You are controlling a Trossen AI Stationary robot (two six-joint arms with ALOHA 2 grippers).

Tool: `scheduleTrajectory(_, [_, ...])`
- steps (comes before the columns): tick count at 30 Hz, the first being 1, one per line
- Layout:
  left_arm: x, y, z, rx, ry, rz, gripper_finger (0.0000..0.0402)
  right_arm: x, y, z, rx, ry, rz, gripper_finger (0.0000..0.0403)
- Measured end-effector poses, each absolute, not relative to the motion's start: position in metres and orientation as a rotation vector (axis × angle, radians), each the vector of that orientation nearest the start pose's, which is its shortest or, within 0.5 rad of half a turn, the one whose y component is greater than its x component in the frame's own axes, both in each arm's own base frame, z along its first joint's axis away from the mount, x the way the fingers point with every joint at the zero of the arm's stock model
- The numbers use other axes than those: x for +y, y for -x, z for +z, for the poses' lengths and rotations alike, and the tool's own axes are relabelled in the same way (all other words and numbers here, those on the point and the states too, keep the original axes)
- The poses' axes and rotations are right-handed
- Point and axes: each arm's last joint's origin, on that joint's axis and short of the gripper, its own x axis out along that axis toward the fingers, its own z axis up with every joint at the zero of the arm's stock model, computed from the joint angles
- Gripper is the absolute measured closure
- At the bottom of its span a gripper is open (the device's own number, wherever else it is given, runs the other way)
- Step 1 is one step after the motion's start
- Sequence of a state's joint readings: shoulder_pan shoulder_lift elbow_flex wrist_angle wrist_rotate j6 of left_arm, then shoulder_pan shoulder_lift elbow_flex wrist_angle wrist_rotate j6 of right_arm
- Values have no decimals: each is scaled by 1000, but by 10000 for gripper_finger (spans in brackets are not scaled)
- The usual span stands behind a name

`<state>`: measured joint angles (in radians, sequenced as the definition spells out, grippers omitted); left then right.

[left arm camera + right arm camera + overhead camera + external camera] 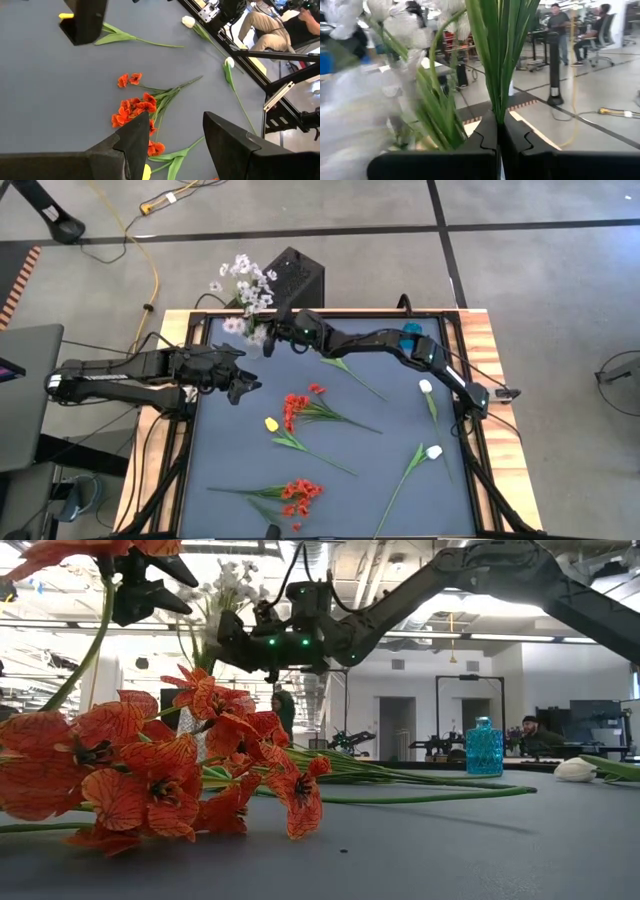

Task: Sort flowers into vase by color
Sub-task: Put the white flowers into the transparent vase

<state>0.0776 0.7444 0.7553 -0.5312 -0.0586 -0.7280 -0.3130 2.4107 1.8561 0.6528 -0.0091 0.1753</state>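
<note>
Fingers of the right gripper (pixel 499 145) are pinched tight on the pale lilac-white sprig (pixel 245 290) at the table's far edge, while the left gripper (pixel 175 145) hangs parted and empty over red blossoms (pixel 135 107)

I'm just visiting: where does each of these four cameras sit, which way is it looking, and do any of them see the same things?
High view: above the table, looking straight down; both arms show.
Low view: at tabletop height, looking across at red flowers; an arm overhead.
Left wrist view: on the left arm, looking down past the left gripper, jaws open and empty.
Right wrist view: on the right arm; the right gripper pinches green stems.
Shared: high and left wrist views both show the red flowers and white tulips.
</note>
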Motion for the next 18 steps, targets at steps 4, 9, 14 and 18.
scheduleTrajectory(4, [14, -153, 297, 449, 708, 315, 228, -171, -526, 210, -114, -167, -335, 377])
scheduleTrajectory(9, [14, -154, 298, 443, 707, 312, 228, -172, -526, 211, -116, -184, -361, 377])
scheduleTrajectory(14, [14, -154, 298, 443, 707, 312, 228, -175, -536, 213, -138, -197, -365, 377])
scheduleTrajectory(18, [14, -154, 298, 442, 708, 312, 228, -179, -554, 199, -58, -207, -355, 377])
